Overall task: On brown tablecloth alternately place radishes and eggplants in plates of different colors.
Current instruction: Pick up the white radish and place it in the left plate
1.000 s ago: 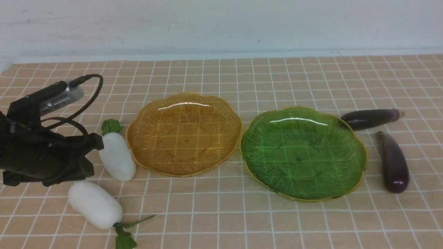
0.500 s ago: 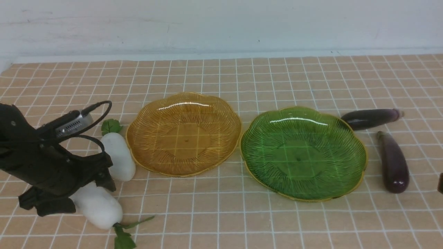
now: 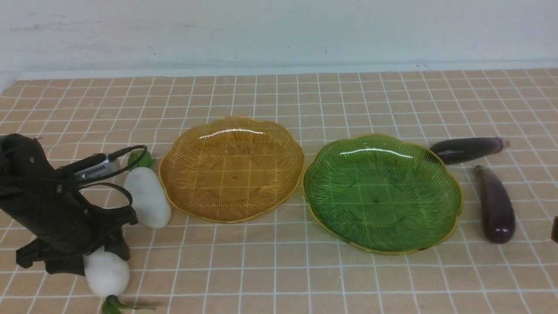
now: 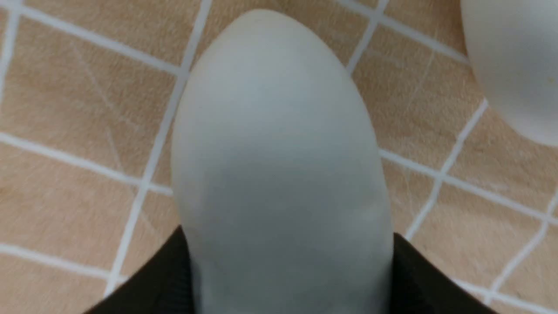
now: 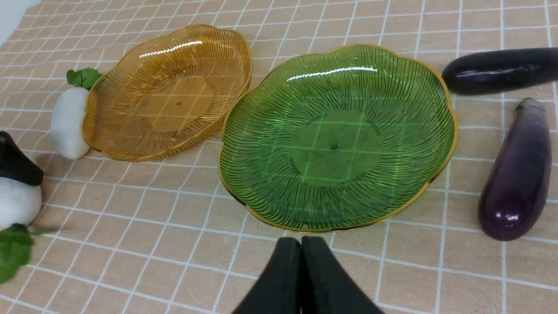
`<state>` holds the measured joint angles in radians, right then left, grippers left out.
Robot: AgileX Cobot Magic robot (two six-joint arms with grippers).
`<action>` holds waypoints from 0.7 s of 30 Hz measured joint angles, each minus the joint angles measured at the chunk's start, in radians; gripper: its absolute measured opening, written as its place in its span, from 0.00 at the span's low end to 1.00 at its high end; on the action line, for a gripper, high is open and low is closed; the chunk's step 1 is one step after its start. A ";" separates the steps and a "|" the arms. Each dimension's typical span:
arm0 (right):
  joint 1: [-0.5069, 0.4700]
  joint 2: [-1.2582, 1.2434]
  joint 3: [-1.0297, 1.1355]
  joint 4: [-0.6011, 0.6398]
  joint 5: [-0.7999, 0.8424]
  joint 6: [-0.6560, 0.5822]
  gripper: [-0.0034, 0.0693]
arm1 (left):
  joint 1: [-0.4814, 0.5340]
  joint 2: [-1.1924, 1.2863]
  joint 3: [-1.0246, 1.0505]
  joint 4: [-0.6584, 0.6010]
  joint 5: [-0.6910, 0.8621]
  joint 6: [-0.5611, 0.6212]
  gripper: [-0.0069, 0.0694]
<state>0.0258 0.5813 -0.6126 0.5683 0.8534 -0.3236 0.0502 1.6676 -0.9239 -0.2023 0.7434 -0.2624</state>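
White radish (image 3: 107, 274) between closing fingers of L pincer (image 3: 93, 257), clear of amber plate (image 3: 231, 117) rim; R pincer (image 5: 301, 261) closed, empty.

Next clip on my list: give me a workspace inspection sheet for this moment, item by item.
Surface: brown tablecloth, white grid, slightly wrinkled.
Job's things: amber plate and green plate side by side, both empty. The far radish lies beside the amber plate. The far eggplant and near eggplant lie on the cloth right of the green plate.
Clutter: nothing seen.
Grippers: left tool closing on the near radish, a finger on each side; right tool shut, empty.
Cables: black cable loops above the left tool, clear of the plates.
Surroundings: plain white wall behind the table.
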 joint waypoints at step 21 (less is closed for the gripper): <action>0.000 0.000 0.000 0.001 0.005 -0.001 0.03 | -0.250 0.263 -0.635 -0.178 0.013 0.209 0.73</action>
<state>0.0258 0.5813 -0.6126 0.5695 0.8584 -0.3243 -0.2003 1.9303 -1.5590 -0.3800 0.7563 -0.0539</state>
